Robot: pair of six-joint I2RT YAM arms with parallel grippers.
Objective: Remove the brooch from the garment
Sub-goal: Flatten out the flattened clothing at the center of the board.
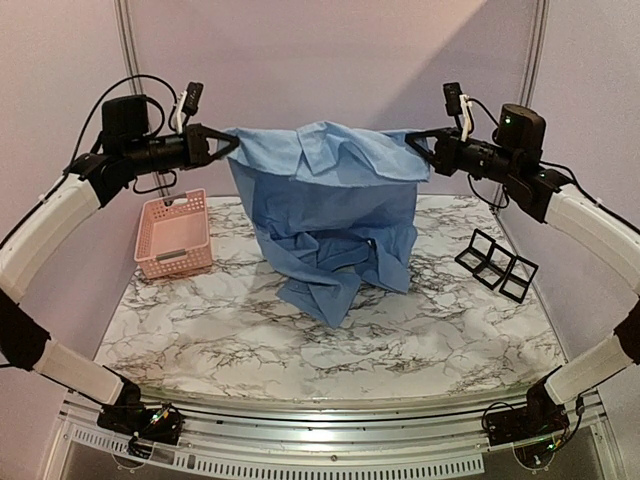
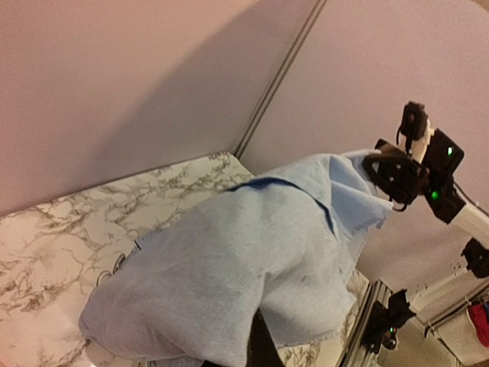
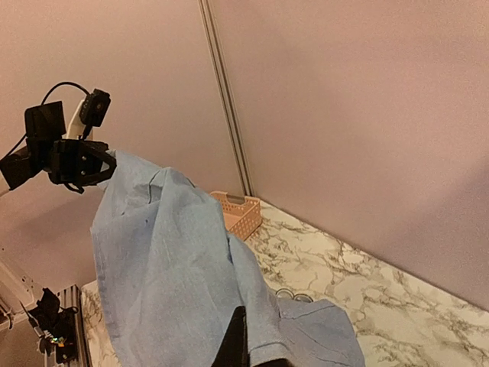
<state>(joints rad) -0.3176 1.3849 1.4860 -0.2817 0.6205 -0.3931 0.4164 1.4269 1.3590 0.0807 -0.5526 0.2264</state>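
Note:
The light blue shirt (image 1: 325,215) hangs stretched between my two grippers, collar at the top, its lower part bunched on the marble table (image 1: 200,330). My left gripper (image 1: 230,146) is shut on one top corner of the shirt and my right gripper (image 1: 414,141) on the other. In the left wrist view the cloth (image 2: 229,267) drapes over my dark finger (image 2: 263,348); in the right wrist view the cloth (image 3: 168,275) covers my finger (image 3: 238,344). A small silvery ring-shaped thing (image 3: 292,294) lies on the table by the shirt's hem; I cannot tell if it is the brooch.
A pink plastic basket (image 1: 172,235) stands at the table's left, also in the right wrist view (image 3: 241,214). Black square frames (image 1: 497,263) lie at the right. Purple walls close in the back and sides.

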